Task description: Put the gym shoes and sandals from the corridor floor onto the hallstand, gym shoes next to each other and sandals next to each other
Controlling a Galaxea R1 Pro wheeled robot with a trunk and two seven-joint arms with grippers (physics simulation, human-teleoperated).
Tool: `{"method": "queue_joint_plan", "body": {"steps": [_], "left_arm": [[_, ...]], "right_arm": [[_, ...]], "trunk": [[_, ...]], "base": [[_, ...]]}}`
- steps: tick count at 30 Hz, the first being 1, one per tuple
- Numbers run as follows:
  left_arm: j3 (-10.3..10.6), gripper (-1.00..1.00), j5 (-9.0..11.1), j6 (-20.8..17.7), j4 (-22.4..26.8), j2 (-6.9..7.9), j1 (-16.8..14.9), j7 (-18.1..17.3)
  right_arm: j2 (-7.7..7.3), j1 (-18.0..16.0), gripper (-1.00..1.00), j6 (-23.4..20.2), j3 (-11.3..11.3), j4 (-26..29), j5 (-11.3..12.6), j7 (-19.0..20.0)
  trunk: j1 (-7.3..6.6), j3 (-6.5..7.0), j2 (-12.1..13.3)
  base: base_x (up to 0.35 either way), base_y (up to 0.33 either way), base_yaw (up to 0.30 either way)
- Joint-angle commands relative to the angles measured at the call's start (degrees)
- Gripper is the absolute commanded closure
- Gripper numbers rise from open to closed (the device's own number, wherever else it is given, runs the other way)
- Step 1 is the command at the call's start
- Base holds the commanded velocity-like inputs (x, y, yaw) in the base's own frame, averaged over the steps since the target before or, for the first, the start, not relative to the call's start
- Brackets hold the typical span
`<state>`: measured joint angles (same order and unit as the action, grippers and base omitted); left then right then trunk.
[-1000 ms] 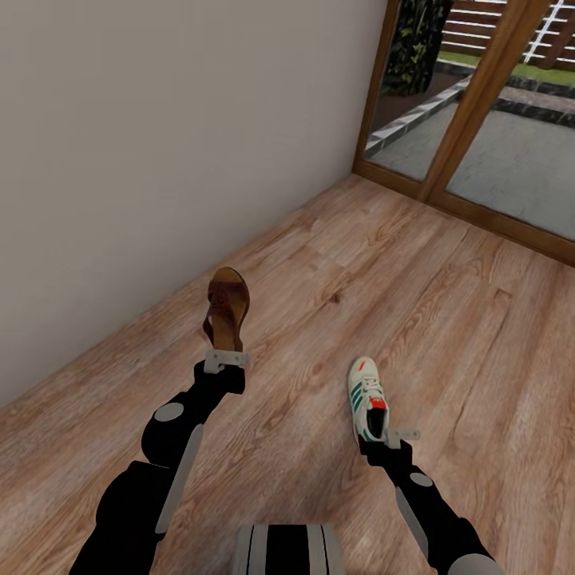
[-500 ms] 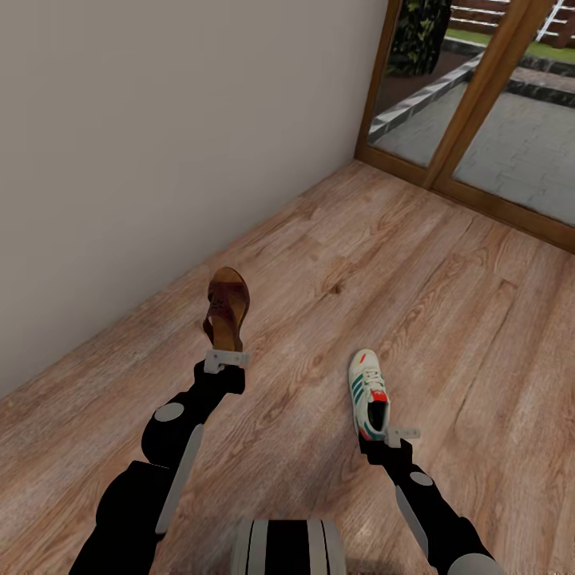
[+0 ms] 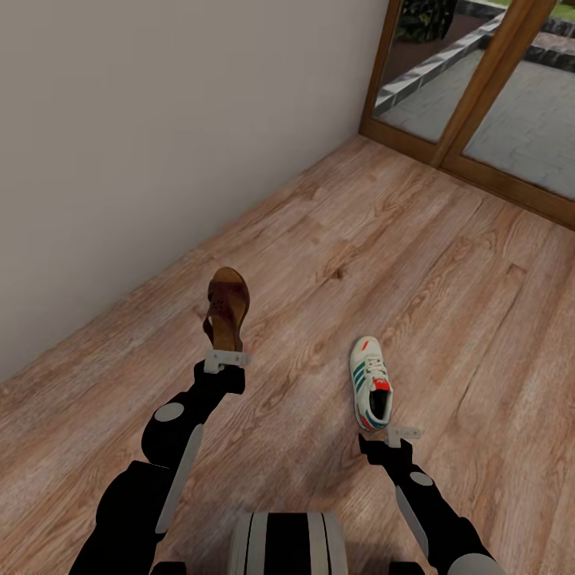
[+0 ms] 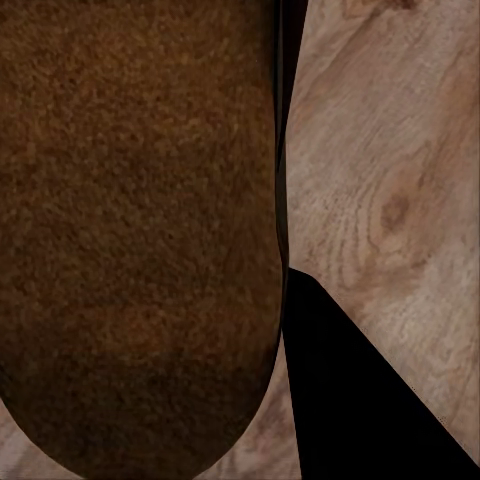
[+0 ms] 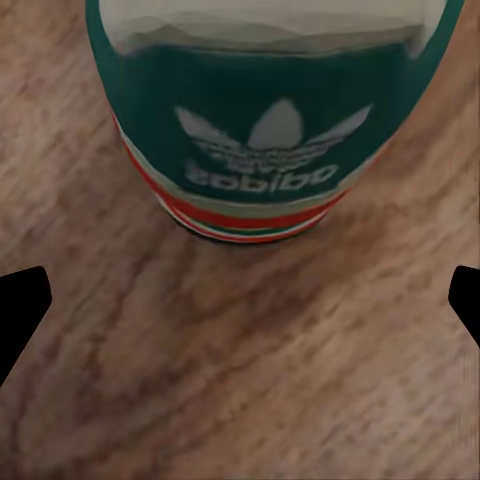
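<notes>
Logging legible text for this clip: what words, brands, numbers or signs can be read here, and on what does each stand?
"adidas", mirror-reversed, with the trefoil logo next to it, on the green heel patch of the gym shoe.
The red tongue label on that shoe in the head view: too small to read.
The sandal, floor and wall: no text.

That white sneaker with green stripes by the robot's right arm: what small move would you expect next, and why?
Probably a short reach forward with the right gripper to close on the white lace-up sneaker with green stripes. It lies on the brown wood-plank floor, its heel just ahead of the open fingers, not yet between them. The left gripper already holds the brown leather sandal.
</notes>
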<state>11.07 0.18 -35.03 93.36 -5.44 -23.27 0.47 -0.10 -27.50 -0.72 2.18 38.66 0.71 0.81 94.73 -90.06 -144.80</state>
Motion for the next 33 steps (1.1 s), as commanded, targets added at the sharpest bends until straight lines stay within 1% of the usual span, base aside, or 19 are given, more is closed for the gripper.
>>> {"method": "queue_joint_plan", "body": {"steps": [1,5,10,17,23,33], "left_arm": [[0.01,1.0,-0.18,-0.33,0.07,-0.01,-0.02,-0.12],[0.01,1.0,-0.18,-0.31,0.09,-0.01,-0.02,-0.12],[0.01,1.0,-0.18,-0.25,0.07,-0.01,-0.02,-0.12],[0.01,1.0,-0.18,-0.22,0.07,-0.01,-0.02,-0.12],[0.01,1.0,-0.18,-0.2,0.0,-0.01,-0.02,-0.12],[0.01,1.0,-0.18,-0.13,-0.01,-0.01,-0.02,-0.14]], "right_arm": [[0.01,-0.01,-1.0,-0.08,0.07,0.06,0.06,0.09],[0.01,-0.01,-1.0,-0.08,0.05,0.1,0.07,0.09],[0.01,-0.01,-1.0,-0.08,0.1,0.04,0.08,0.08],[0.0,-0.01,-1.0,-0.08,0.11,-0.05,0.08,0.07],[-0.07,-0.01,-1.0,-0.08,0.11,-0.14,0.08,0.07],[-0.08,-0.01,-1.0,-0.08,0.11,-0.16,0.08,0.07]], "trunk": [[-0.01,-0.11,-0.01],[-0.01,-0.22,-0.01],[-0.01,-0.23,-0.01],[-0.01,-0.24,-0.01],[-0.01,-0.24,-0.01],[-0.01,-0.24,-0.01]], "base": [[0.0,0.0,0.0],[0.015,0.0,0.0],[0.152,0.0,0.0],[0.023,0.0,0.0],[0.129,0.0,0.0],[0.016,0.0,0.0]]}}
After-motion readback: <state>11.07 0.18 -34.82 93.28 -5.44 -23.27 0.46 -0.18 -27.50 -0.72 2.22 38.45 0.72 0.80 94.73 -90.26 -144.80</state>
